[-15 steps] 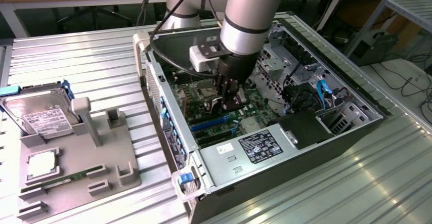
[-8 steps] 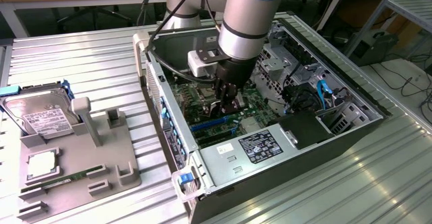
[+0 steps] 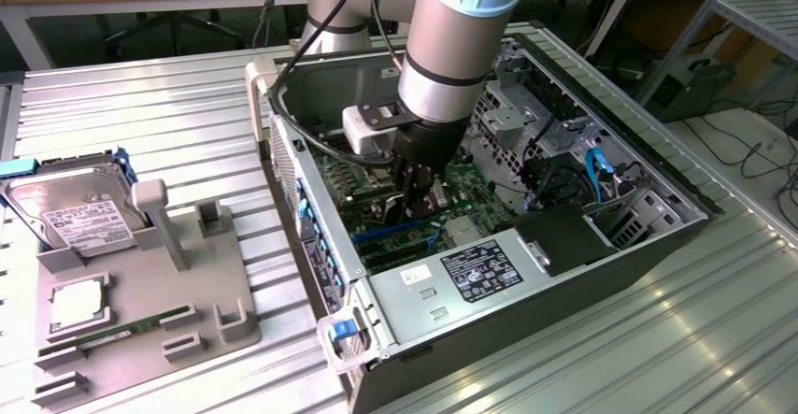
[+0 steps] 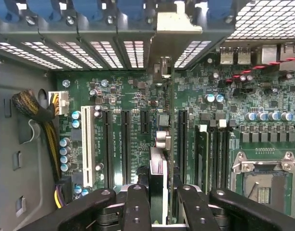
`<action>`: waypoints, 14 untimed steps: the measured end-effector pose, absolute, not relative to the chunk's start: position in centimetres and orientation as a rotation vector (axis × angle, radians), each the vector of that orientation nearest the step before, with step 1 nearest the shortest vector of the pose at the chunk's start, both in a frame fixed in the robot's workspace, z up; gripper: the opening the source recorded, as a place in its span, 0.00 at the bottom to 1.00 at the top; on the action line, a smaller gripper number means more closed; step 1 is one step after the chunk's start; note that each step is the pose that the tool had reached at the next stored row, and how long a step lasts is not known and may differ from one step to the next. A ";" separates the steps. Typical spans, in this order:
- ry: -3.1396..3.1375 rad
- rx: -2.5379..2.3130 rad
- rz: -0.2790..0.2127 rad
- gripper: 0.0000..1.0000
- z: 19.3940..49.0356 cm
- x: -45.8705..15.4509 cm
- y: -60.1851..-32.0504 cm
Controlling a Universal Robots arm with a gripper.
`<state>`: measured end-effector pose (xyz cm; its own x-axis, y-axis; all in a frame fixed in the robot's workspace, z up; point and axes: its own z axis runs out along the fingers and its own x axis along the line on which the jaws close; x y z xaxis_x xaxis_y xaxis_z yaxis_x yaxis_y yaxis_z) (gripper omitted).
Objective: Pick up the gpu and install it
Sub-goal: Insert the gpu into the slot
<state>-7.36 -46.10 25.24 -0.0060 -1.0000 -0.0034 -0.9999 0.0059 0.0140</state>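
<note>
Pincer (image 4: 159,204) closed on thin flat green gpu (image 4: 167,120), edge-on, silver bracket, above textured green motherboard (image 4: 123,91)

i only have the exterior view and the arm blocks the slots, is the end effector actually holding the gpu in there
Observer: Yes. In the wrist view the gpu stands on edge between the fingers of the end effector, over the motherboard.
Operator: where's its bracket
Observer: The silver bracket sits at the case's rear wall, between the vented slot covers.
Operator: is it seated
Observer: I cannot tell, because the card's lower edge is hidden. It runs parallel to the long black expansion slot, close beside it.
</note>
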 end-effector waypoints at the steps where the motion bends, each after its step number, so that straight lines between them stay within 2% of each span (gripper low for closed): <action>1: -2.222 2.211 -0.019 0.27 25.2 -7.4 -46.1; 14: -2.215 2.220 -0.017 0.27 25.0 -7.6 -46.1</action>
